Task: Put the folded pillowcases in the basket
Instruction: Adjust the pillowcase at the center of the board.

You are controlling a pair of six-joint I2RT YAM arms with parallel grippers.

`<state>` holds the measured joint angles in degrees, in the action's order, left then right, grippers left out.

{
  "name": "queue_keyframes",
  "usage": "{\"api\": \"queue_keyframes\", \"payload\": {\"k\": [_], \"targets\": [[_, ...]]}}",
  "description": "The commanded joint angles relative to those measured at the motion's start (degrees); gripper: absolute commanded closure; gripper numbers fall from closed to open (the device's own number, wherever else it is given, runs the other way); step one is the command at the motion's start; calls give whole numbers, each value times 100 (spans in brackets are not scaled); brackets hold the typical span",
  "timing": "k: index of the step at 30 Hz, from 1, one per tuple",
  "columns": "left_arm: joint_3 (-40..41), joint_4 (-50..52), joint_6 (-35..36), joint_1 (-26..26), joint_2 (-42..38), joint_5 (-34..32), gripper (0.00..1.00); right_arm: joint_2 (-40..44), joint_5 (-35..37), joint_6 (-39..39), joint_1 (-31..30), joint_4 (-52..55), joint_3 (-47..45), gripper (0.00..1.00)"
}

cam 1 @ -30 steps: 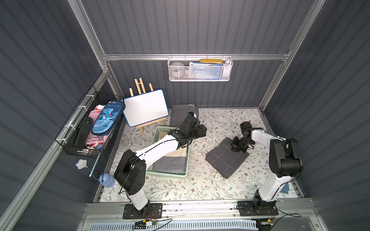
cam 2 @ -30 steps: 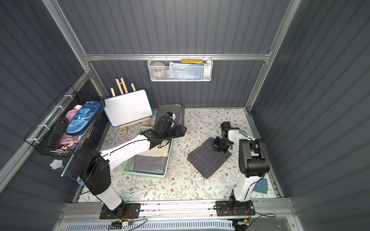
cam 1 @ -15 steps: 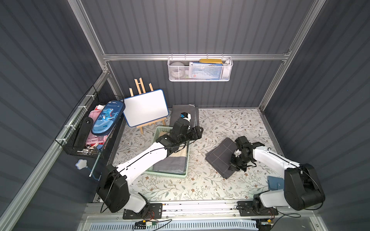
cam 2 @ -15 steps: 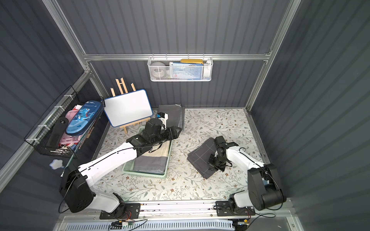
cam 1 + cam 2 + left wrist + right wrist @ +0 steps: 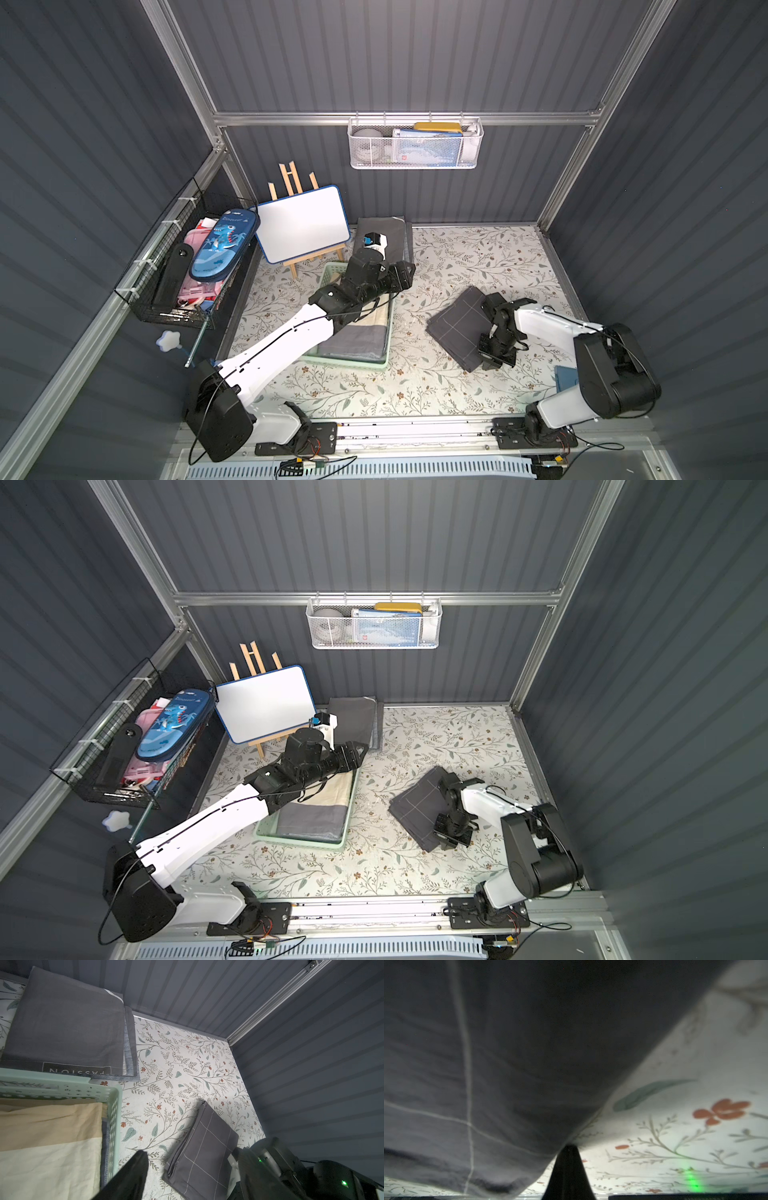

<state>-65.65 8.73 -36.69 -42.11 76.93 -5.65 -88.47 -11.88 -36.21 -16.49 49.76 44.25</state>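
Right gripper, toward the near right corner of the floral surface, is pinched closed on the near corner of the folded pillowcase, a dark grey checked square with that corner lifted. Left of it, well apart, sits the basket, folded cloths inside. Left gripper hovers over the basket's far right corner, jaws wide, empty. At the far edge lies a grey linen stack.

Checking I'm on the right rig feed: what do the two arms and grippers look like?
The left arm and right arm have white link shells, bulky black joint housings and thin black cables alongside. The left gripper and right gripper are black with tapered fingers.
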Motion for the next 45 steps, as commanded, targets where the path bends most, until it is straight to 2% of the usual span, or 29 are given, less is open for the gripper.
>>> {"api": "queue_keyframes", "payload": {"k": [1, 4, 10, 12, 16, 19, 26, 28, 32, 39, 41, 45], "targets": [[100, 120, -20, 1, -169, -119, 26, -496, 414, 91, -203, -314, 146, 100], [81, 123, 18, 4, -95, -137, 25, -909, 556, 78, -430, -324, 557, 100], [-36, 241, 83, 29, -1, -284, 25, -1625, -85, -82, -1142, -282, 1843, 100], [-33, 217, 83, 53, -19, -323, 25, -1920, -594, -116, -1206, -511, 2248, 100], [44, 97, 87, 97, -2, -342, 25, -2544, -773, 138, -1183, -621, 3348, 100], [61, 55, 100, 132, 88, -314, 25, -2651, -907, 291, -987, -442, 3943, 100], [78, -61, 109, 133, 139, -192, 25, -1909, -379, 662, 35, -176, 3714, 100], [86, -57, 109, 133, 140, -211, 25, -1986, -42, 836, 376, -48, 3753, 100], [224, -164, 63, 142, 86, -204, 24, -2496, 193, 800, 913, 430, 4256, 100], [276, -260, 55, 150, 96, -97, 23, -3140, 601, 731, 1060, 466, 4432, 100], [288, -279, 81, 150, 77, -95, 23, -3142, 409, 711, 1016, 428, 4254, 100], [281, -294, 117, 156, 24, -80, 23, -2947, 629, 702, 894, 431, 3830, 100]]}}
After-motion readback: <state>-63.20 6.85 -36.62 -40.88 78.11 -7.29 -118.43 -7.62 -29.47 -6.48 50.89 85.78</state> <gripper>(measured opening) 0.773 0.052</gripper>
